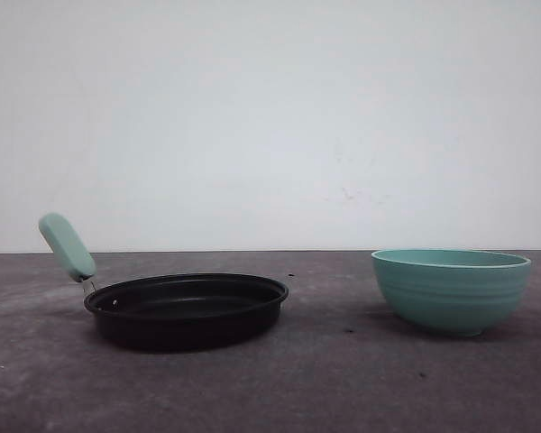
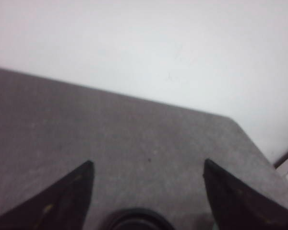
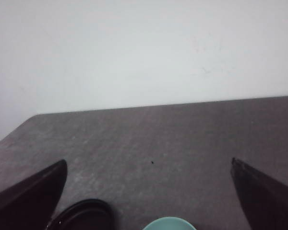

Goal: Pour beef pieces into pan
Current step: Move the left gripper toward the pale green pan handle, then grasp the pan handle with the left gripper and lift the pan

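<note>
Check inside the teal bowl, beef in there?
Cannot tell. The front view sees the bowl from the side, so its wall hides the inside. The pan shows a bare black inner wall; its floor is hidden too.

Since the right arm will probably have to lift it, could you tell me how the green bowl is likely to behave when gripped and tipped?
The bowl looks rigid, so it should probably keep its shape in a grip. Its surface has a slight sheen, so the fingers may slip. It stands on a narrow foot under a wide rim, so a sideways push could tip it rather than slide it across the table.
</note>
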Action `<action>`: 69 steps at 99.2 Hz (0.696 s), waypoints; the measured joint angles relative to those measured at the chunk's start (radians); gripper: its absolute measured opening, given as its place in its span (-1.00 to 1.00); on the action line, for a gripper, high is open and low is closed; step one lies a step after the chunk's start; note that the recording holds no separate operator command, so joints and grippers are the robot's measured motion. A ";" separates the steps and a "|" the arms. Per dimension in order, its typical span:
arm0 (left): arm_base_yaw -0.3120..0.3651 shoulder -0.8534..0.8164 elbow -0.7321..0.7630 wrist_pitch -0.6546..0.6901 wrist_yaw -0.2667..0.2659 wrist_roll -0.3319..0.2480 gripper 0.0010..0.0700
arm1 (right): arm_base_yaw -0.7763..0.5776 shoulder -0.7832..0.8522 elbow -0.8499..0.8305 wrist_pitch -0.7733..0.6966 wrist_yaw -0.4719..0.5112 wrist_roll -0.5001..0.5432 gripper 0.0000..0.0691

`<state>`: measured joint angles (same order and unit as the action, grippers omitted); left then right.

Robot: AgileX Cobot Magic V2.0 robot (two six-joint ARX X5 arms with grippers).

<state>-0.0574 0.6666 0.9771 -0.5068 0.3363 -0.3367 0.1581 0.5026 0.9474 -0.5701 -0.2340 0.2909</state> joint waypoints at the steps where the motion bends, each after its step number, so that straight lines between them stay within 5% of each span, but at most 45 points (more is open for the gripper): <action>1: 0.000 0.000 0.000 -0.004 0.000 0.003 0.32 | 0.000 0.000 0.000 0.000 0.000 0.000 0.98; 16: -0.010 0.012 0.000 -0.020 0.000 0.016 0.42 | 0.000 0.016 0.000 -0.014 0.000 0.004 0.98; 31: -0.016 0.076 -0.028 -0.017 0.000 -0.051 0.63 | 0.000 0.057 0.000 -0.081 0.000 0.011 0.98; 50: -0.016 0.223 -0.144 0.031 0.000 -0.149 0.65 | 0.000 0.097 0.000 -0.153 0.000 0.013 0.98; 69: -0.016 0.402 -0.246 0.127 0.006 -0.185 0.66 | 0.000 0.095 0.000 -0.194 0.000 0.013 0.98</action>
<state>-0.0734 1.0683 0.7315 -0.3794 0.3428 -0.5213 0.1581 0.5976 0.9474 -0.7639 -0.2340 0.3038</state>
